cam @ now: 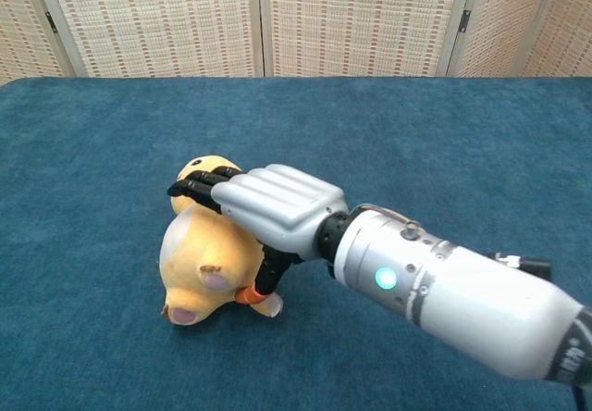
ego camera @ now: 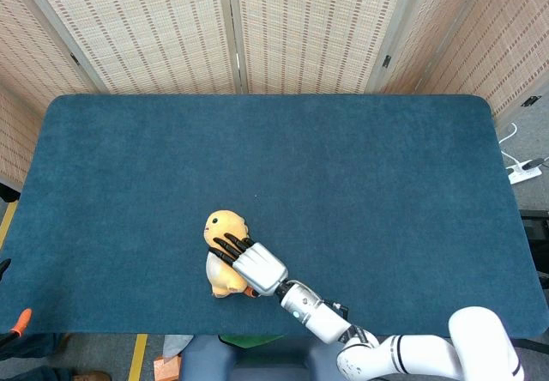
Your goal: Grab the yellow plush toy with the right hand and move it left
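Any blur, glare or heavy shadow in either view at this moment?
Head view: sharp and evenly lit, only a faint shadow beside the yellow plush toy. Chest view: the right robot hand is crisp, its grey shell lightly sheened without washout; a soft shadow lies under the forearm on the table.

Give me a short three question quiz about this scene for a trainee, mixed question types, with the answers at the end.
1. True or false: the yellow plush toy is lying on the blue table.
2. Which hand is on the toy? A) the left hand B) the right hand C) neither hand
3. Fill in the blank: in the head view the toy lies near the table's ____ edge, left of its middle.

Key
1. True. The toy lies on the cloth with its feet toward the chest camera.
2. B. The right hand rests over the toy's back, dark fingers extended by its head; the head view shows part of the left hand at its left edge.
3. Front, the edge nearest the robot.
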Tool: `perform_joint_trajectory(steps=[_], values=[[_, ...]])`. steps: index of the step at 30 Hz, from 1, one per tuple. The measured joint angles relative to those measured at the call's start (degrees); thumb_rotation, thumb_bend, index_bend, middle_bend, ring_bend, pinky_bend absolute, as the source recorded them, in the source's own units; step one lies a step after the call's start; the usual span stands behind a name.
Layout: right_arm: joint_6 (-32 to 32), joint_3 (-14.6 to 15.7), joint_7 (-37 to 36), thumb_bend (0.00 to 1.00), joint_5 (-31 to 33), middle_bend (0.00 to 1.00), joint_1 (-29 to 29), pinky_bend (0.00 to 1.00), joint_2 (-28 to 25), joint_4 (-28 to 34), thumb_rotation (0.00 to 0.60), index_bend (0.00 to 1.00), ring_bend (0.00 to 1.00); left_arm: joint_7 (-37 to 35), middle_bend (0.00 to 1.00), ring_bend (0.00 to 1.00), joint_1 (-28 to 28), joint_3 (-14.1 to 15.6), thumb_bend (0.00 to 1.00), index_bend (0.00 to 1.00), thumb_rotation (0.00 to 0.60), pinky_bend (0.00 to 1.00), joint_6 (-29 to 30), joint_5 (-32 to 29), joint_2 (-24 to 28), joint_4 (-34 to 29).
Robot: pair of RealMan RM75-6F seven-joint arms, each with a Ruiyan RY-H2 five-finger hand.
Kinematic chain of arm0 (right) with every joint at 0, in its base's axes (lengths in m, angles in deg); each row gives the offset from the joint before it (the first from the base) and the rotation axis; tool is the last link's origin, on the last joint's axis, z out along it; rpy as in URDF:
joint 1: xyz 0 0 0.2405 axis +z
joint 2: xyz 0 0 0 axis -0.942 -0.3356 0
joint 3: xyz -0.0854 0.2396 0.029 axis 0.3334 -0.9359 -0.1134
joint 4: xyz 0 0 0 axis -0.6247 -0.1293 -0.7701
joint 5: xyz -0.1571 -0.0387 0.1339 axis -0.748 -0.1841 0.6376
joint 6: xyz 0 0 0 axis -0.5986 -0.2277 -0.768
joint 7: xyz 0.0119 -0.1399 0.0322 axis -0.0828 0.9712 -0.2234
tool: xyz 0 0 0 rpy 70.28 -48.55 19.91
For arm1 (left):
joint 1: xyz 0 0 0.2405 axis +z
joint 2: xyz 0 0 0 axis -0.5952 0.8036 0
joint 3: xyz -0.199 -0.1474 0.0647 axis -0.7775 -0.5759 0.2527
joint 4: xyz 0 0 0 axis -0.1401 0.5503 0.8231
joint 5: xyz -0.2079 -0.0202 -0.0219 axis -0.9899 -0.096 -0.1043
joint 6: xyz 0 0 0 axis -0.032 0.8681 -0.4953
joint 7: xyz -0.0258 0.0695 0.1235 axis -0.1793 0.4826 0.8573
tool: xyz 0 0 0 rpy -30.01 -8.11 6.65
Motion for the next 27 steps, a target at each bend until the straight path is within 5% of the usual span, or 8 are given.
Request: perform_joint_trajectory(steps=[9,13,19,27], values=[[-9.7,4.8,0.1,0.11,-4.2,0.0,-7.0,0.0,-18.8,18.6,0.6,0.0,0.0,2.6,0.0,0.01,-0.5,0.5,0.34,0.0,0.6,0.18,0.9,2.9,-1.3,-0.1],[-18.3,10.2,-3.8,0.11,-10.0,0.0,-13.4,0.0,-28.4,21.4,0.6,0.0,0.0,2.4,0.06,0.09,-1.0,1.6,0.34,0.01,0.6,0.25,2.3,7.7,-2.8,0.2],[-35.1,17.3,-14.0,0.11,-16.3,0.0,-24.9,0.0,-36.2,17.0,0.6,0.0,0.0,8.2,0.12,0.13,-3.4,3.7,0.32,0.03,0.6,0.32,1.8,18.3,-5.7,-2.3],[-53.5,20.2,-31.0,0.11,-21.1,0.0,-37.4,0.0,-41.1,5.3,0.6,0.0,0.0,23.3,0.11,0.08,-10.4,4.0,0.31,0.0,0.6,0.27,-11.0,25.5,-15.0,-11.9]])
